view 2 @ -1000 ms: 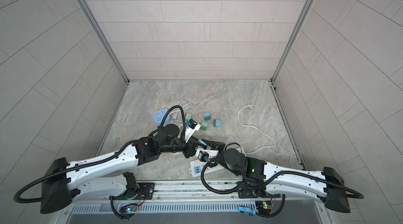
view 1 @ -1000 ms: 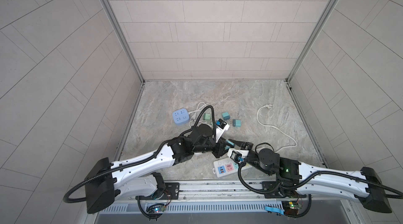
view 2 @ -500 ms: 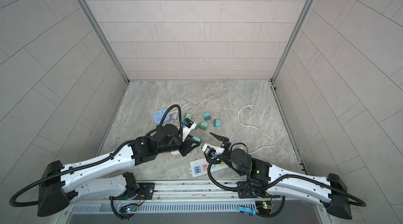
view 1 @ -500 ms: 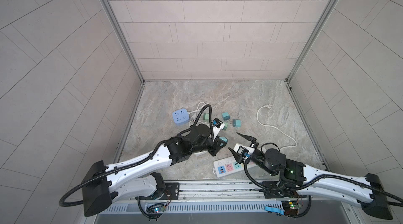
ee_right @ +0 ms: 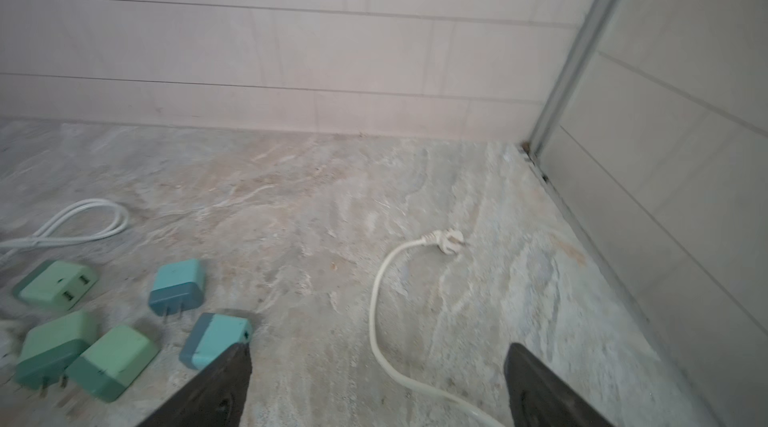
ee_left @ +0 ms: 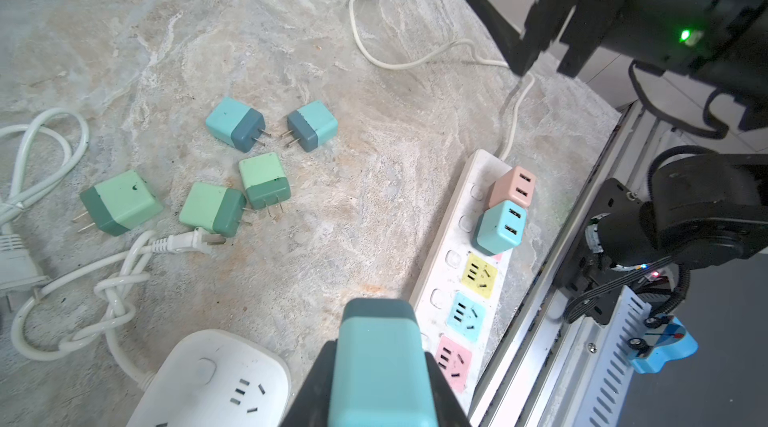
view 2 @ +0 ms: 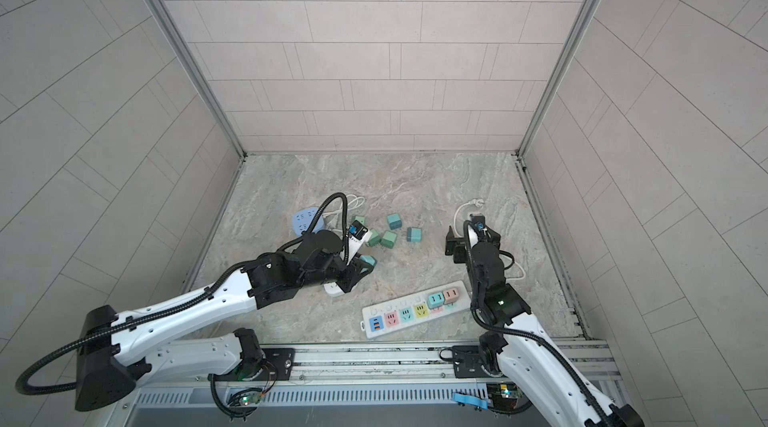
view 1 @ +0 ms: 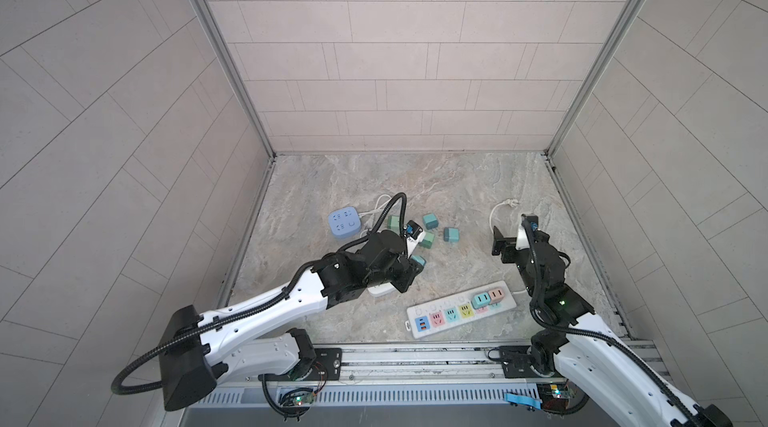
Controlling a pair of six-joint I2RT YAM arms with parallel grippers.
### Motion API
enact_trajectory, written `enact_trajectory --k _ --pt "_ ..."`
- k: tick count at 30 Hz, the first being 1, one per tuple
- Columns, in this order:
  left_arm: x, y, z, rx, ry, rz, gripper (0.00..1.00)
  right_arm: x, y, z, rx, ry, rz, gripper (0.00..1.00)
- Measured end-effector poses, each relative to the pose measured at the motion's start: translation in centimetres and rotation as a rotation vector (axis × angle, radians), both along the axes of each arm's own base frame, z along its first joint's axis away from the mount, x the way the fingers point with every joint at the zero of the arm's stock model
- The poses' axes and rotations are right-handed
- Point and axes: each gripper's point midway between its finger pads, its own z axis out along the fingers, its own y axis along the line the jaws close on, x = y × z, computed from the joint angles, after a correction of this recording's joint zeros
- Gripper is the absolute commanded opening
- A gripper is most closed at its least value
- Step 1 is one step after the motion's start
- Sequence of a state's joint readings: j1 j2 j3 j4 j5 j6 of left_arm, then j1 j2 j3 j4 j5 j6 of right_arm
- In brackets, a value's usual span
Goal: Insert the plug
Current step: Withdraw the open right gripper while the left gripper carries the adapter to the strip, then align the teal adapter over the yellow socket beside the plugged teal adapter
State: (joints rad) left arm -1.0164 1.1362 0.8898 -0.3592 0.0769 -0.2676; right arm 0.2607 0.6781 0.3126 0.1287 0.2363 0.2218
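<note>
My left end effector [view 1: 415,265] is clamped on a teal plug [ee_left: 379,362], dark prong end pointing away from the wrist, and holds it above the table [view 1: 374,180], near the low end of the long power strip [ee_left: 446,275]. My right end effector [ee_right: 379,348] stands wide apart and empty, raised over the table's right side above the strip's white cord [ee_right: 376,312]. Judging by the strip, the job is partly done: a pink adapter [ee_left: 512,187] and a teal adapter [ee_left: 500,227] sit side by side in the two sockets at the cord end. The yellow socket [ee_left: 478,274], the blue socket [ee_left: 464,317] and the pink socket [ee_left: 453,360] are bare. The plug I carry is not yet over any of them and I cannot see its prongs, so lining up and pressing it home is what remains. Green plugs [ee_left: 264,180] and teal plugs [ee_left: 235,129] lie loose on the table, well apart from the strip.
</note>
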Motion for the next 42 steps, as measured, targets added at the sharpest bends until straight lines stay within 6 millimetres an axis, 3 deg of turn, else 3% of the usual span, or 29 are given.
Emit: enact_trajectory --k 4,11,17,28,42 --pt "-1.4 -1.2 -0.7 0.06 0.002 -0.055 0.0 0.3 -2.1 -3.2 0.101 0.106 -0.113 1.0" --pt "-3.5 -4.3 -1.4 0.143 -0.008 -0.151 0.0 0.6 -3.3 -5.7 0.169 0.193 -0.222 1.0" --pt "-4.4 -7.1 -3.5 0.258 -0.008 -0.208 0.0 1.5 -4.2 -5.8 0.19 0.245 -0.305 0.95" --pt "-5.4 -9.3 -7.0 0.453 0.065 -0.289 0.0 0.4 -5.2 -6.0 0.203 0.252 -0.377 0.96" --pt "-5.1 -11.8 -7.7 0.522 0.096 -0.332 0.0 -0.2 -6.0 -6.3 0.236 0.25 -0.423 0.97"
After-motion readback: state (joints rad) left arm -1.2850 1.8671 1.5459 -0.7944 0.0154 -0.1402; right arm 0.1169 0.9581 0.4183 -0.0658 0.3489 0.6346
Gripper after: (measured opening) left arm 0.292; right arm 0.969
